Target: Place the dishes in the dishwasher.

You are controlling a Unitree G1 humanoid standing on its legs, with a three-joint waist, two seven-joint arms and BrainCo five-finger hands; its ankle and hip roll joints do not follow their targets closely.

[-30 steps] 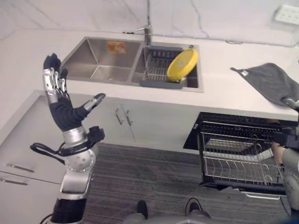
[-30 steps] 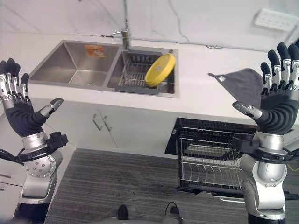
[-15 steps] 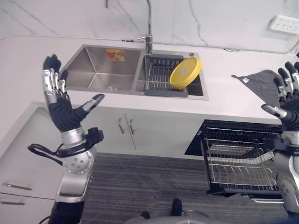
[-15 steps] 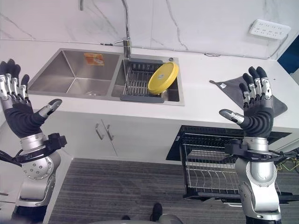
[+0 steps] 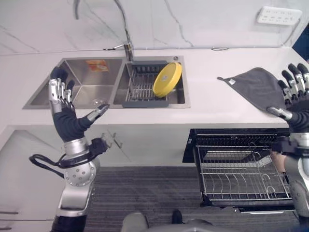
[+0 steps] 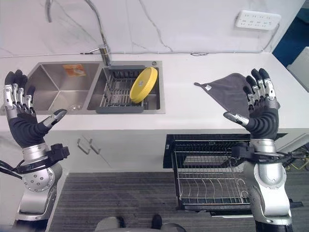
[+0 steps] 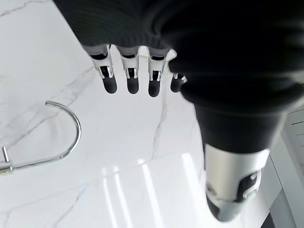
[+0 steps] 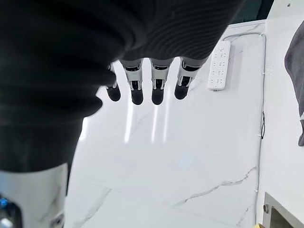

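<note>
Silver-grey arms, dark ribbed covers, silver dark-tipped fingers on left hand and right hand.

The plate's lower edge is hidden in the drainer; the dishwasher interior behind the rack is unseen.

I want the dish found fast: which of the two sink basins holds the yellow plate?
The basin nearer the faucet: its dark rack holds the yellow plate on edge.

We see a dark grey cloth lying flat on the white counter, below a white wall power strip.
</note>
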